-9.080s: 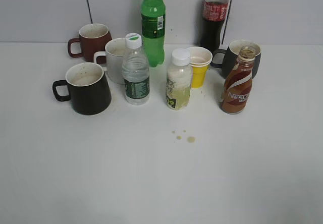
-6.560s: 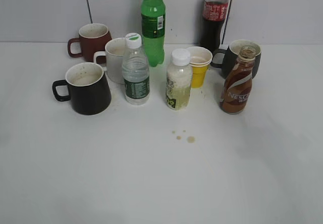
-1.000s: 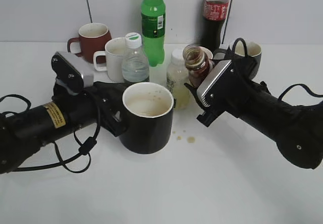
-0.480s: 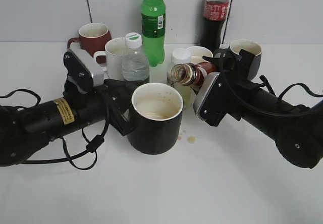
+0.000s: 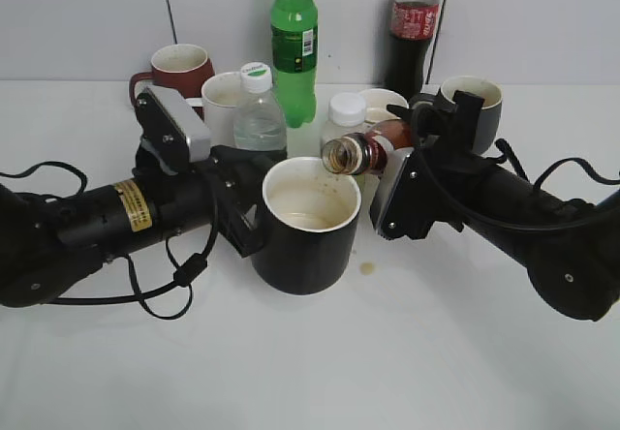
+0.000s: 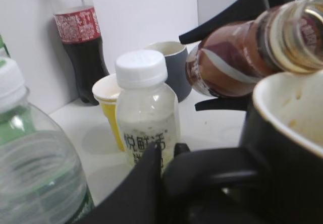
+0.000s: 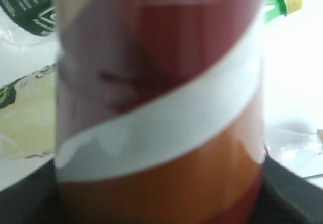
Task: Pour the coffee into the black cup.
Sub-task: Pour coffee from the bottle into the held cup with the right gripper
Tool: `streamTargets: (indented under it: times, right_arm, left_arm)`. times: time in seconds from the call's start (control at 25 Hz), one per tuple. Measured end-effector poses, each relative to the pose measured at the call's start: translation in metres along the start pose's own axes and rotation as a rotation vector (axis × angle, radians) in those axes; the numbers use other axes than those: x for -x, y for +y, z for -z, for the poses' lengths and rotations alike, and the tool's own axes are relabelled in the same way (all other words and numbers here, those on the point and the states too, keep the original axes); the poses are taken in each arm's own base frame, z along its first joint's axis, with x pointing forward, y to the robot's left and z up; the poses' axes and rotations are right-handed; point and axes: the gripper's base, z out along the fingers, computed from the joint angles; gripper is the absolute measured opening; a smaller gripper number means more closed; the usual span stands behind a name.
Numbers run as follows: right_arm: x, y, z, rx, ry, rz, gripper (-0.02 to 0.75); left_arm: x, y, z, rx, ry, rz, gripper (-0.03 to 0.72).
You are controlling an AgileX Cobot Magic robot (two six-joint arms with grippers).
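The black cup (image 5: 308, 246), white inside, is held off the table by my left gripper (image 5: 240, 219), which is shut on its handle. In the left wrist view the cup (image 6: 290, 148) fills the right side, its handle (image 6: 212, 168) between the fingers. My right gripper (image 5: 402, 173) is shut on the brown coffee bottle (image 5: 366, 152). The bottle lies almost level, its open mouth over the cup's far rim. It also shows in the left wrist view (image 6: 242, 57) and fills the right wrist view (image 7: 161, 108).
Behind stand a water bottle (image 5: 258, 110), a white-capped juice bottle (image 5: 344, 115), a green bottle (image 5: 294, 47), a cola bottle (image 5: 412, 33), a yellow paper cup (image 5: 381, 104), and red (image 5: 174, 67), white (image 5: 221, 106) and dark (image 5: 475, 106) mugs. Brown drops (image 5: 367, 267) lie on the table.
Both arms came into view and picked up the cup and the bottle. Over the last second the cup moved right and the bottle tipped further, its mouth reaching over the rim.
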Motion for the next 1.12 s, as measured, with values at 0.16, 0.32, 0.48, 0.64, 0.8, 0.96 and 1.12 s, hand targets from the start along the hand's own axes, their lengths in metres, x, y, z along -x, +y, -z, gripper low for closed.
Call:
streamTargets:
  times: [0.16,0.32,0.48,0.64,0.8,0.96,1.12]
  right_arm:
    - [0.0,0.0,0.0,0.0,0.0,0.021,0.502]
    - [0.0,0.0,0.0,0.0,0.0,0.056,0.502]
    - [0.0,0.0,0.0,0.0,0.0,0.061,0.502]
    - [0.0008,-0.0021,-0.0025,-0.009,-0.005,0.068,0.502]
    - [0.0009,-0.0025,-0.0028,-0.012,-0.005,0.106,0.502]
    - [0.0009,-0.0024,-0.0028,-0.011,-0.005,0.137,0.502]
    - [0.0009,-0.0024,-0.0028,-0.011,-0.005,0.158,0.502]
  left_arm:
    - [-0.0005,-0.0002,0.0,-0.002,0.005,-0.001,0.044]
    - [-0.0027,-0.0001,0.0,-0.001,0.03,-0.001,0.044]
    - [-0.0039,-0.0001,0.0,0.0,0.043,-0.002,0.044]
    - [-0.0052,0.0,0.0001,0.001,0.057,-0.002,0.044]
    - [-0.007,0.0001,0.0002,0.002,0.077,-0.002,0.044]
    - [-0.0072,0.0001,0.0003,0.002,0.08,-0.002,0.044]
    - [-0.0077,-0.0002,0.0003,-0.001,0.085,-0.004,0.044]
